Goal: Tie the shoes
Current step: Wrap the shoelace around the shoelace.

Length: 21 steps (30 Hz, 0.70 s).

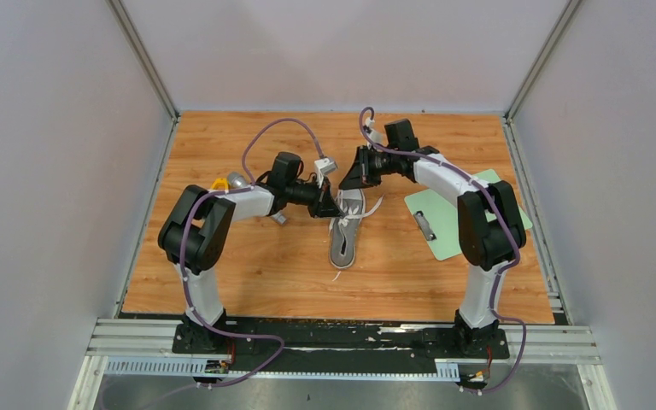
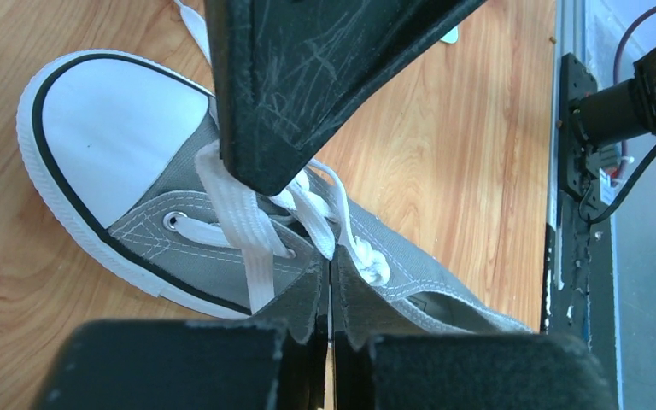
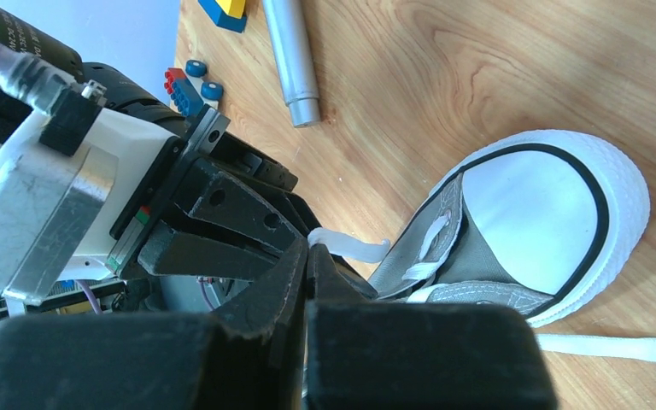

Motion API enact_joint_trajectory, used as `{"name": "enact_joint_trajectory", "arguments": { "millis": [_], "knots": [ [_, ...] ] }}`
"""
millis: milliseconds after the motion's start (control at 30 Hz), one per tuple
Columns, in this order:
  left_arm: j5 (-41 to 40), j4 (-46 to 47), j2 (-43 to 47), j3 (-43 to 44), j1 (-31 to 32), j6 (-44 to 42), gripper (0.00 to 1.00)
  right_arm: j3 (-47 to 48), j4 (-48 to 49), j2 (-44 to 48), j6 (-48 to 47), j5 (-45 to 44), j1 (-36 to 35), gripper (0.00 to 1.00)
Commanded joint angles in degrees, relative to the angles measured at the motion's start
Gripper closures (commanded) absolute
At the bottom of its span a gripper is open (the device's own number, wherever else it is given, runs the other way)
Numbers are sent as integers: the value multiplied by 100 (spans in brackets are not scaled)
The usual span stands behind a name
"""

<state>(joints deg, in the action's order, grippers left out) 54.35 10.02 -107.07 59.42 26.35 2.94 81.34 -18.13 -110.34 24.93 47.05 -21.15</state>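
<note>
Directly under both sets of fingertips sits the grey sneaker (image 1: 344, 239) on the wood table (image 1: 248, 265), left gripper (image 1: 333, 208) clamped closed at its white laces (image 2: 243, 226), right gripper (image 1: 349, 182) closed just beside it, any pinched lace unclear.

"What lay on the wooden bench (image 1: 248, 273)?"

"A pale green clipboard (image 1: 444, 235), flat, with its metal clip (image 1: 425, 225) at its left end."

"And the rest?"

"All well left of the clipboard: a silver metal cylinder (image 3: 290, 51), a yellow block (image 1: 219, 182) close to it, and a small red-and-blue toy brick (image 3: 186, 90) just beside the cylinder."
</note>
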Motion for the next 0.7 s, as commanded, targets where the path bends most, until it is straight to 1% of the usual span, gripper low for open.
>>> {"name": "enact_joint_trajectory", "arguments": {
  "millis": [0,33,100,233,300,333,367,400,433,467,500,600,667],
  "knots": [
    [103,434,-120,110,-91,654,95,-49,284,324,-102,120,56,100],
    [90,469,-117,113,-94,707,87,-69,284,329,-102,120,58,100],
    [101,562,-118,106,-95,831,82,-96,279,346,-102,131,51,100],
    [66,584,-143,116,-95,914,85,-80,284,347,-93,131,66,100],
    [-66,516,-162,110,-95,947,84,-59,284,354,-93,142,63,100],
    [-109,469,-160,113,-95,897,75,-45,283,362,-93,166,63,100],
    [-203,341,-150,118,-95,851,71,-36,284,372,-97,200,62,100],
    [-213,276,-109,132,-99,748,64,-20,282,381,-118,233,68,100],
    [-163,80,-76,149,-131,689,61,-18,283,396,-138,242,70,100],
    [-136,-193,26,195,-192,543,57,-25,284,428,-156,239,69,100],
    [-8,-352,106,216,-236,313,55,-41,284,453,-182,235,75,100],
    [51,-1369,562,307,-491,-284,47,-127,276,500,-194,251,92,100],
    [-69,-1538,836,233,-615,-594,44,-176,278,501,-178,271,102,100]
  ]
}}
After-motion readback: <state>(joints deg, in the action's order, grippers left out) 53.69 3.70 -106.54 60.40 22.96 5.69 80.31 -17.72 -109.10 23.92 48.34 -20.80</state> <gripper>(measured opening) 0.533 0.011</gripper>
